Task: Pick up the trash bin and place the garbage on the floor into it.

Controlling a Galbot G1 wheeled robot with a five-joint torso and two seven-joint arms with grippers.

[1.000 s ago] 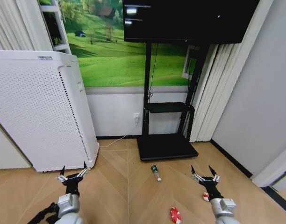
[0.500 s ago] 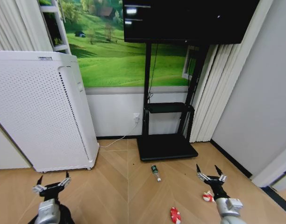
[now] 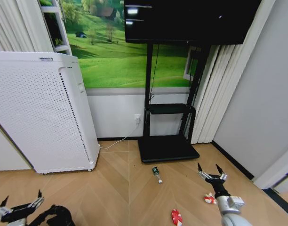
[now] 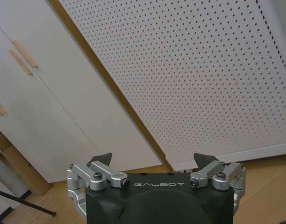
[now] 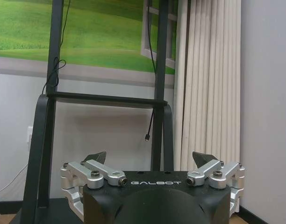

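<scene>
Wooden herringbone floor carries the garbage: a small clear bottle (image 3: pixel 156 174) near the black TV stand base (image 3: pixel 167 149), one red-and-white wrapper (image 3: pixel 176 217) closer in, another (image 3: pixel 209 199) just beside the right gripper (image 3: pixel 211 175). That gripper hovers low with jaws spread wide, holding nothing. The left gripper (image 3: pixel 19 207), low at the left, also gapes empty, facing the white perforated appliance (image 3: pixel 45 113).

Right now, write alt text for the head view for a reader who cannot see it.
Two open robot tools hover over a wood floor: the left tool low at the corner, the right tool above a red-and-white wrapper. Another wrapper and a small bottle lie near a TV stand.
</scene>
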